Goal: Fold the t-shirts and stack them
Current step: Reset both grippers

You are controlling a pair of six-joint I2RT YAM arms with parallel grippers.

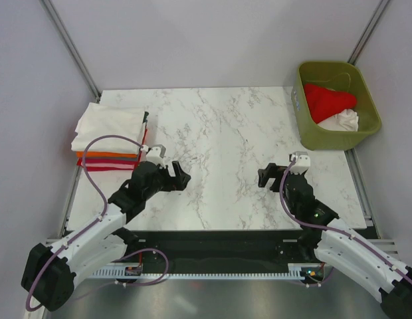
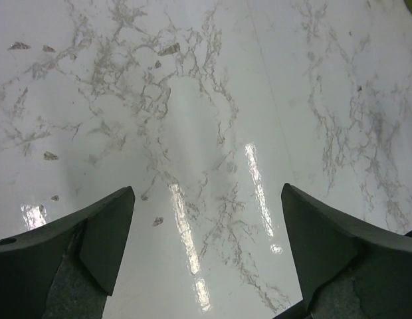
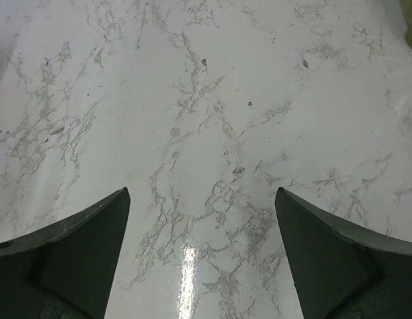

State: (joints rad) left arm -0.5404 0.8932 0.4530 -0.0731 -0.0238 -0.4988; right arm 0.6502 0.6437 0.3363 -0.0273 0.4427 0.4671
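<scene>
Two shirts lie loose in the bin (image 1: 325, 143), which sits at the table's (image 1: 226, 126) 2 o'clock corner: a red shirt (image 1: 329, 101) bunched in the middle and a white shirt (image 1: 340, 121) crumpled at its 5 o'clock side, touching it. Look to the table's 9 o'clock edge for the folded stack (image 1: 109, 143). A cream shirt (image 1: 106, 126) lies flat on top, with an orange layer (image 1: 103, 155) and red layers (image 1: 106, 163) showing at the near edge beneath it. The left gripper (image 1: 183, 178) hangs over bare marble at about 7 o'clock of the table's centre, near the stack's 4 o'clock corner but apart from it. Its wrist view shows the left gripper (image 2: 206, 199) spread wide, with only marble between the fingers. The right gripper (image 1: 262, 178) hangs at about 5 o'clock of centre, well apart from the bin. Its wrist view shows the right gripper (image 3: 203, 199) also spread wide and holding nothing. The two grippers point toward each other across the marble.
</scene>
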